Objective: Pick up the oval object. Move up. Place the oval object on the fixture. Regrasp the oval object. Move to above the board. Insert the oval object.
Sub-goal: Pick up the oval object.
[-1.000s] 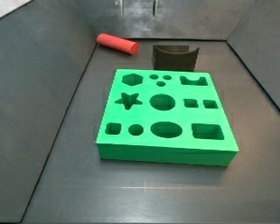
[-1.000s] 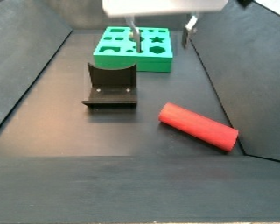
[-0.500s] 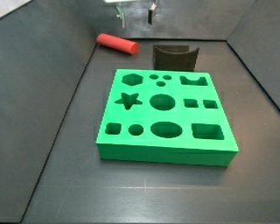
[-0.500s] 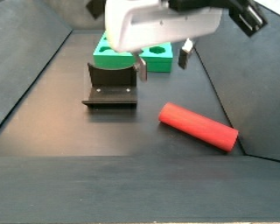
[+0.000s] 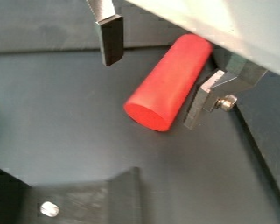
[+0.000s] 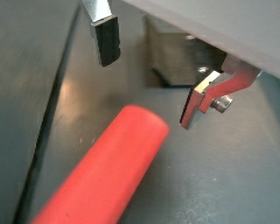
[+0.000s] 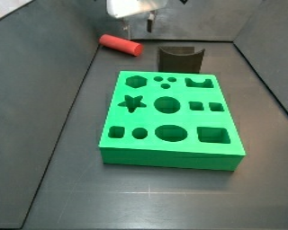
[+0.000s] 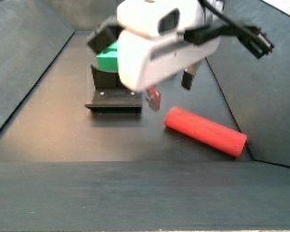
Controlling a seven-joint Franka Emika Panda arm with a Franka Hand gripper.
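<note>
The oval object, a smooth red peg [image 7: 118,43], lies on the dark floor near the back left wall, apart from the board and fixture; it also shows in a side view [image 8: 207,130]. My gripper [image 8: 169,94] hangs open above the floor between the fixture and the peg, holding nothing; in a side view it is at the top [image 7: 137,22]. In a wrist view the peg [image 5: 166,83] lies below and between the spread fingers [image 5: 111,39]. In a wrist view the peg [image 6: 101,175] lies short of the gripper [image 6: 152,79]. The fixture [image 7: 180,57] stands behind the green board [image 7: 171,117].
The fixture [image 8: 115,91] is just beside the gripper, and its plate shows in both wrist views [image 5: 73,197] [image 6: 178,57]. Sloped dark walls enclose the floor; the peg lies near one wall [image 8: 250,82]. The board [image 8: 108,56] is mostly hidden behind the gripper body.
The gripper has come down and moved from over the board toward the red peg, past the fixture. Its jaws stay open. The peg, board and fixture have not moved.
</note>
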